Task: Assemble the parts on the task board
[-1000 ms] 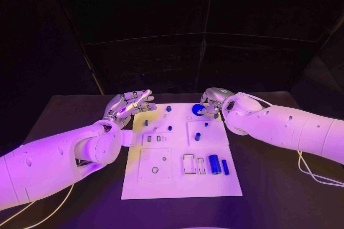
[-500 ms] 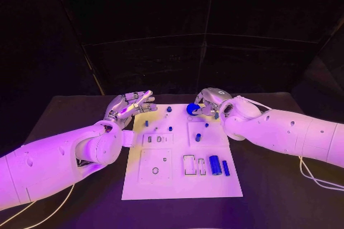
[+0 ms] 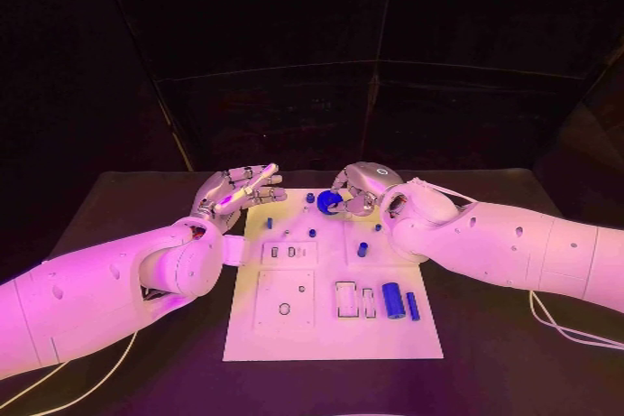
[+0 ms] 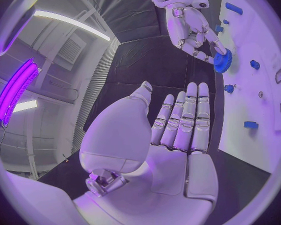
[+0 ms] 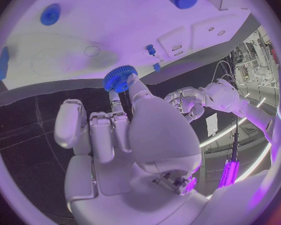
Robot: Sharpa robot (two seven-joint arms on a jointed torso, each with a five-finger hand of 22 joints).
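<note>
The right robot hand (image 3: 356, 187) pinches a blue gear (image 3: 329, 202) between its thumb and fingertips, the remaining fingers bent alongside. In the right wrist view the toothed disc (image 5: 120, 78) sits at the fingertips, held above the far edge of the white task board (image 5: 84, 40). Seen from the head camera, the gear hangs over the board's far end, around 12 o'clock from the board's centre, just short of the rim.

The left robot hand (image 3: 235, 193) holds nothing: its palm is turned up and its fingers lie straight and close together, thumb apart, as the left wrist view (image 4: 172, 135) shows plainly. It hovers off the board's far-left corner, at about 10 o'clock from the centre, over the dark worktop (image 3: 130, 208).

On the task board (image 3: 332, 330) several small blue pegs (image 3: 312, 233) stand in the far half, between the two hands. Another short blue peg (image 3: 362, 249) stands at roughly 1 o'clock from the centre. Nearer the robot, at about 4 o'clock, a thick blue cylinder (image 3: 393, 300) lies flat, with a thinner blue rod (image 3: 412, 306) just beside it on its outer side. Empty rectangular slots (image 3: 346, 300) sit just to the inside of the cylinder, and a small round hole (image 3: 284, 308) shows at about 7 o'clock.
</note>
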